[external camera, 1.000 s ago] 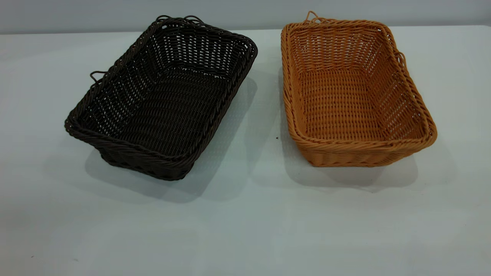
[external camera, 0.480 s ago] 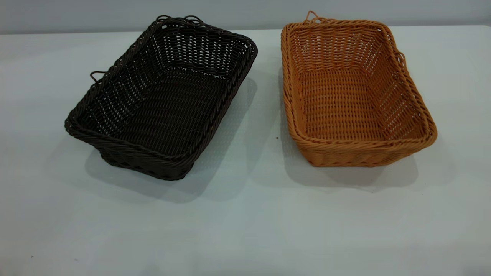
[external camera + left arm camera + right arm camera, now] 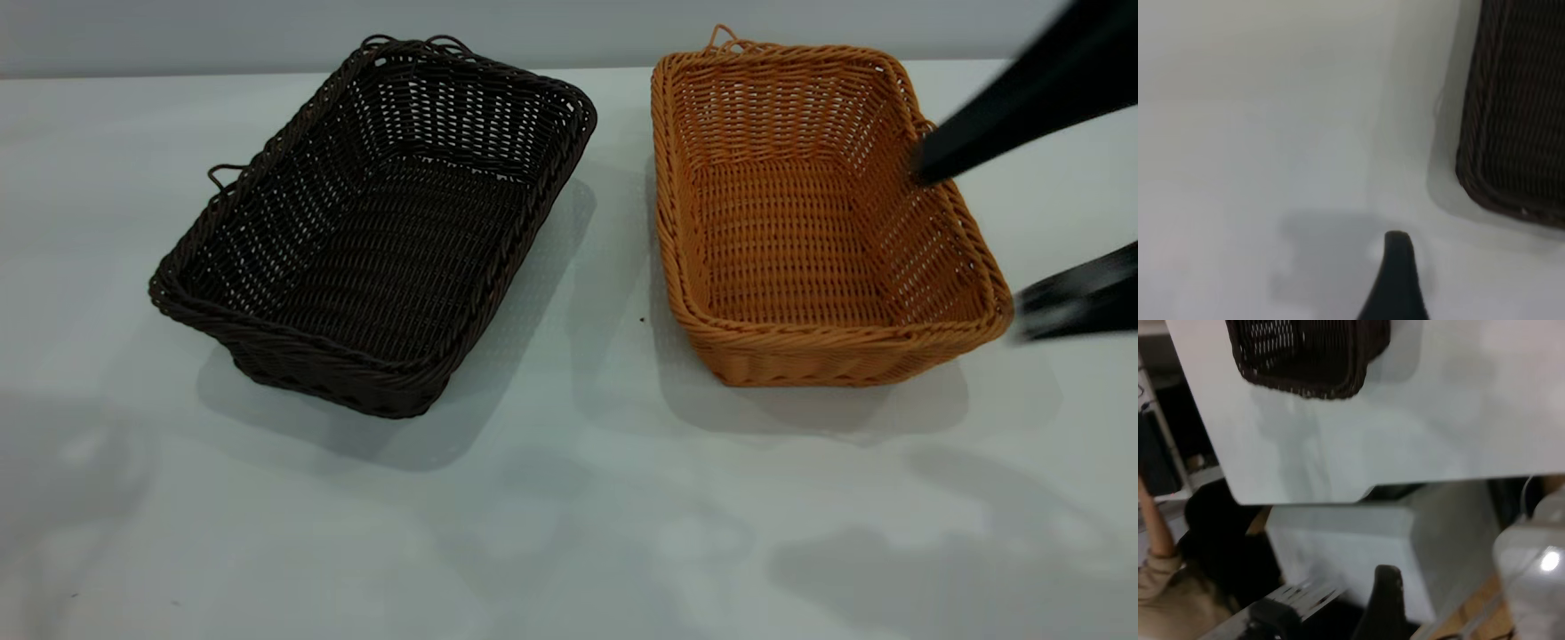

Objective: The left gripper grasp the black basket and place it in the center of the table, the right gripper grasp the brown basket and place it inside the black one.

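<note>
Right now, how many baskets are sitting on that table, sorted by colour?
Black basket: 1
Brown basket: 1
Total: 2 baskets, side by side and apart on the table.

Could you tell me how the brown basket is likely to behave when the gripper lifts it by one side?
The brown basket looks openwork woven, so probably light. Its wide flat base suggests it sits stably, though lifted by one rim it may tilt. The braided rim should offer decent grip.

plain grey wall (image 3: 551, 27), perhaps
</note>
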Motion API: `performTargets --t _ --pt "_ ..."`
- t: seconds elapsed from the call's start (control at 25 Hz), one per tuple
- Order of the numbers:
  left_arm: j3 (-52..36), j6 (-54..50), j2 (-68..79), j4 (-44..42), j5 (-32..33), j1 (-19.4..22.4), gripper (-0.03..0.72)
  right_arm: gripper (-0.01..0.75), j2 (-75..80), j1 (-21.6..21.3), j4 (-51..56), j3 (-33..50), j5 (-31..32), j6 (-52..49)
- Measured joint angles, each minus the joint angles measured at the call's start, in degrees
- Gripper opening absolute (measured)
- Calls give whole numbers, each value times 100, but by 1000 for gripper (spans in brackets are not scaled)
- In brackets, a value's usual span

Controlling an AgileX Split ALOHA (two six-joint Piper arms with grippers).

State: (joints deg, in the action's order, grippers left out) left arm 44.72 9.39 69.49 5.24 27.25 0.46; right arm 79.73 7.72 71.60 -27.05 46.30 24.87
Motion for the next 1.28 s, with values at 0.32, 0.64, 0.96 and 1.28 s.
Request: performTargets --t 0.32,0.64,0.96,1.28 --pt "277 0 654 23 -107 0 568 591 2154 1002 3065 -362 -1254 600" --pt "277 0 924 23 -174 0 568 591 3753 1052 3207 -1626 -1797 -221" --pt "831 0 1822 23 149 -34 568 591 4593 1148 3253 -2015 -3146 -1688" --pt "2166 16 3567 5 341 -304 568 591 4618 1233 3279 -2015 -3570 -2203"
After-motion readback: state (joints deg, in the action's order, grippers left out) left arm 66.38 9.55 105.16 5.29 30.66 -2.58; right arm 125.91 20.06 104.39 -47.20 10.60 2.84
